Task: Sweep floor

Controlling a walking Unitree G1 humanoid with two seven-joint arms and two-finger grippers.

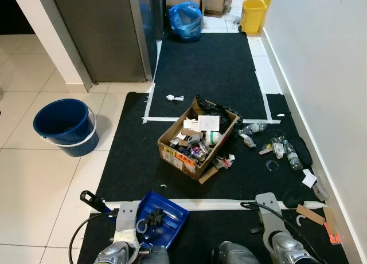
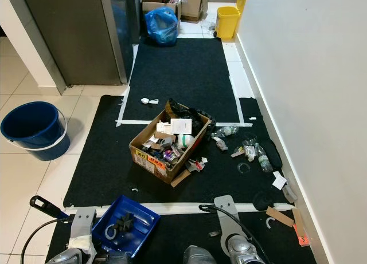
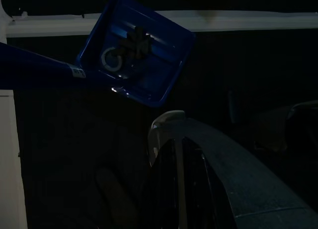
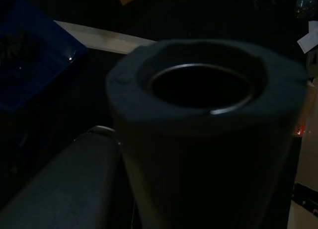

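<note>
I saw the dustpan (image 1: 162, 217) on the mat by my left hand (image 3: 171, 154), a little debris inside. Light, stiff plastic, I judged; best held by its handle. Neither hand's state was readable.

Tiled floor (image 1: 34, 178) carries black mats (image 1: 206, 69), bucket (image 1: 64, 126), box (image 1: 196, 139).

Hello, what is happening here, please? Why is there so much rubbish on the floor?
The robot is in the middle of sweeping. By its left arm a blue dustpan lies on the black mat, with a few bits already in it. The right wrist view looks down the hollow end of a dark tube. Ahead, a cardboard box full of rubbish sits on the mat, with bottles and scraps scattered beside it near the wall. A blue bucket stands on the tiles.
</note>
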